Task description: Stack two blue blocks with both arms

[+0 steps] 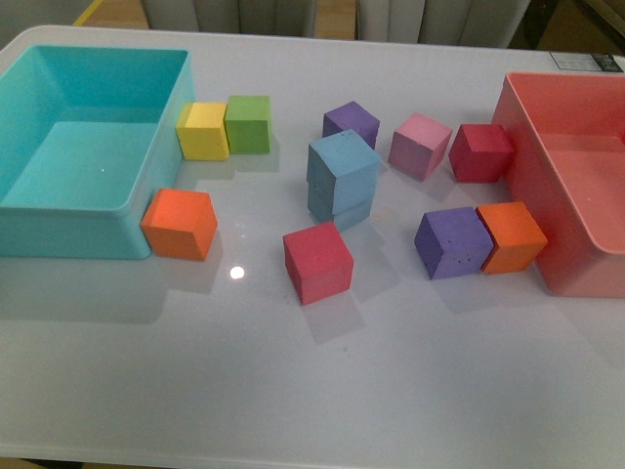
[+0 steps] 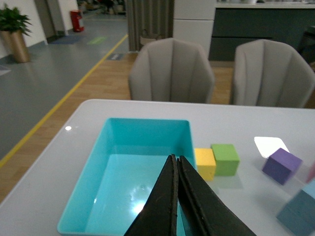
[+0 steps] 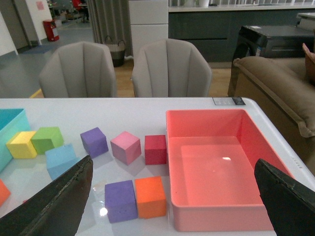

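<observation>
The two blue blocks [image 1: 342, 179] were found just above the centre of the front view, one already resting on the other, the upper one [image 1: 344, 164] twisted slightly off square over the lower one [image 1: 335, 207]. By the look of things, the stacking was judged done or nearly so. From their matte, slightly rough faces the cubes were judged to be light foam — soft, easily dented, not slippery — best taken by two opposite flat sides with a gentle squeeze, and easily toppled by a nudge.

No arm was seen in the front view. In the left wrist view the left gripper [image 2: 178, 196] was seen with its fingers pressed together on nothing, at the lower middle of the frame over the turquoise bin [image 2: 83, 191]. In the right wrist view the right gripper [image 3: 177, 206] was seen spread wide and empty, its fingers at the lower corners.

The white table [image 1: 312, 391] was smooth and glossy, with lamp glare at lower centre-left. A pink bin [image 1: 557, 225] stood at the right edge, and other coloured cubes were scattered around the stack — a red cube [image 1: 317, 262] near it, below. Beyond the table, two grey chairs [image 2: 172, 71], a wooden floor and dark cabinets were visible in the upper parts of the wrist views.
</observation>
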### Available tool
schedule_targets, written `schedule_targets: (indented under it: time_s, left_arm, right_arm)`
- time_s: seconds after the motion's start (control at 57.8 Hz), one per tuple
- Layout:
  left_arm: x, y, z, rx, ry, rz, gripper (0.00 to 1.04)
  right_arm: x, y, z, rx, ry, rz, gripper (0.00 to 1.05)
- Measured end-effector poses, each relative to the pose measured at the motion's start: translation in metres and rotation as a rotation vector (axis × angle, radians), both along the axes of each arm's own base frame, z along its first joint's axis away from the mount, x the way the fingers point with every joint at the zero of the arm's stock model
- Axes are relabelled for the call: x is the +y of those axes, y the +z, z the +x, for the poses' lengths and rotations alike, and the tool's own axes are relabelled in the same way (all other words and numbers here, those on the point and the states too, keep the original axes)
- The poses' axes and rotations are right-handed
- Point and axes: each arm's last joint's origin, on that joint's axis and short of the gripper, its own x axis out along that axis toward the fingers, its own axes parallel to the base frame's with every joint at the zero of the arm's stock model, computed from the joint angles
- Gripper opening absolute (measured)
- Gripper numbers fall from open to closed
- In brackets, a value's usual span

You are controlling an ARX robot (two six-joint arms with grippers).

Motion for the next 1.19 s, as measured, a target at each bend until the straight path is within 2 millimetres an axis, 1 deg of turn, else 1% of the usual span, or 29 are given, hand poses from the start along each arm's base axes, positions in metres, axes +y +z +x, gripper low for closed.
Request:
schedule_targets:
  time_s: [0.069,0.225,0.277,0.329,0.433,0.935,1.194]
  left_arm:
    - [0.003,-0.002,-0.007,0.0,0.015,0.0,0.02]
    - [0.004,-0.006,-0.025,0.002,0.011,0.0,0.02]
    - [0.004,-0.012,-0.031,-0.014,0.011,0.0,0.02]
    - [0.004,-0.018,-0.037,0.008,0.01,0.0,0.02]
    - [0.004,-0.017,-0.046,0.002,0.011,0.0,0.02]
    - [0.004,-0.009,-0.068,-0.023,0.011,0.0,0.02]
    - [0.004,-0.009,-0.075,-0.025,0.011,0.0,0.02]
  right_arm:
    - [0.0,0.0,0.0,0.0,-0.001,0.0,0.96]
    - [0.0,0.0,0.0,0.0,0.0,0.0,0.96]
    - [0.0,0.0,0.0,0.0,0.0,0.0,0.96]
    - [0.0,0.0,0.0,0.0,-0.001,0.0,0.96]
    - [0.0,0.0,0.0,0.0,0.0,0.0,0.96]
    - [0.0,0.0,0.0,0.0,-0.001,0.0,0.96]
    - [0.0,0.0,0.0,0.0,0.0,0.0,0.96]
